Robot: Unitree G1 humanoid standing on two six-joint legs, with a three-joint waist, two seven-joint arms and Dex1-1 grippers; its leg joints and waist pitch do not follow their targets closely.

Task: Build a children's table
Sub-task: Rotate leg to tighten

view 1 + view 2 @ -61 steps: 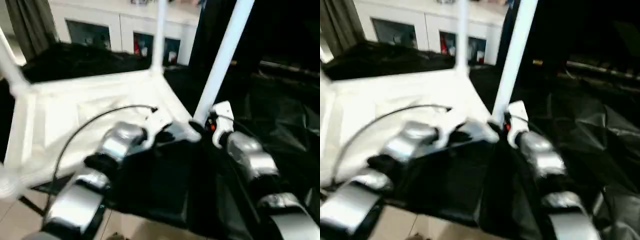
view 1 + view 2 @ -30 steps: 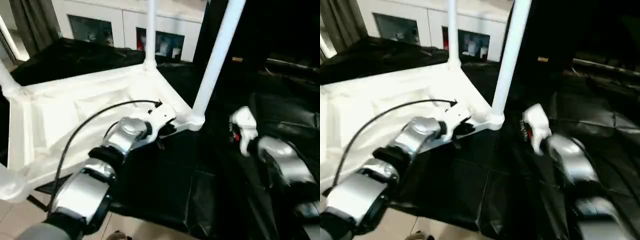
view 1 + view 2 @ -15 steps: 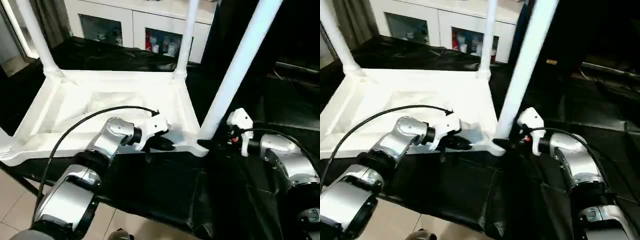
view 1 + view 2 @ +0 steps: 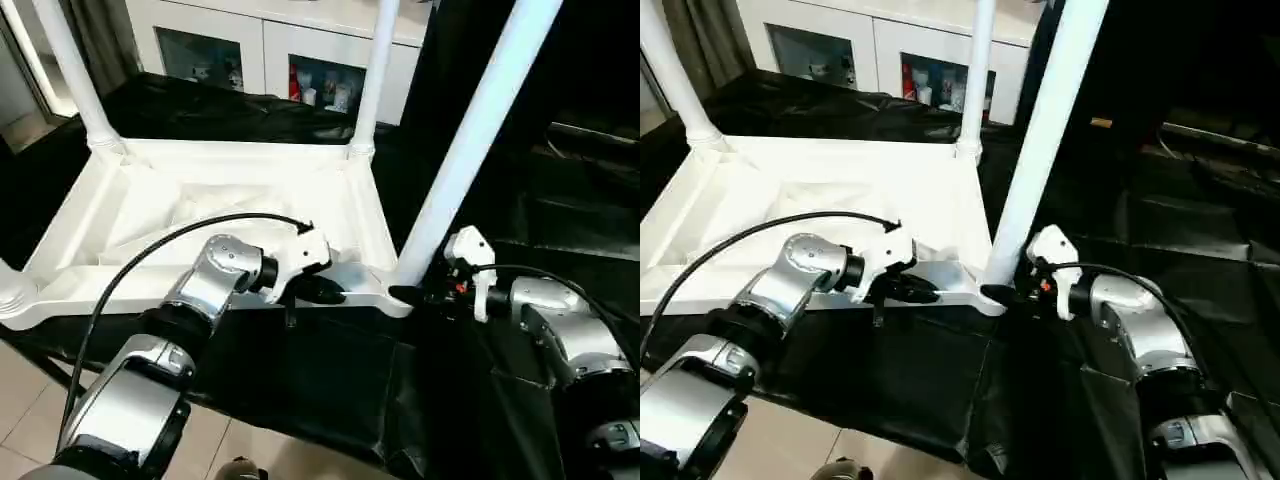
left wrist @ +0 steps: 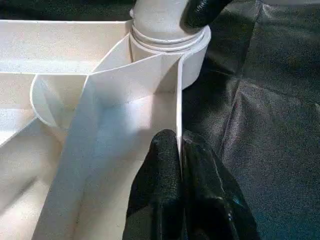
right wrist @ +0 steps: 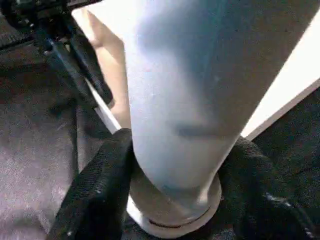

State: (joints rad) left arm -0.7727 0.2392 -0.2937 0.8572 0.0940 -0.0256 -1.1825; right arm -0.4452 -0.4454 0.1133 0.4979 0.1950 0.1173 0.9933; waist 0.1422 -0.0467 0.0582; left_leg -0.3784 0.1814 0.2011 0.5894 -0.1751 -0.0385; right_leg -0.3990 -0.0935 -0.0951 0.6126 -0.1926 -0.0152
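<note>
While the white plastic children's table (image 4: 230,215) lies upside down on the worktop (image 4: 330,380), which is draped in crinkled black sheeting, its smooth round tapered legs (image 4: 478,130) stand up from the corner sockets. The underside is a shallow tray of thin ribs and a raised rim. The left hand (image 4: 318,291) is clenched on the near rim's thin edge, its black textured fingers (image 5: 165,190) pinching the wall just beside the near right socket. The right hand (image 4: 1006,294) straddles the base of that corner's leg, a finger (image 6: 95,190) on each side; they appear to touch it, though I cannot tell for sure. Right of the table the sheeting lies open. A white cabinet (image 4: 290,60) with glass doors stands behind.
</note>
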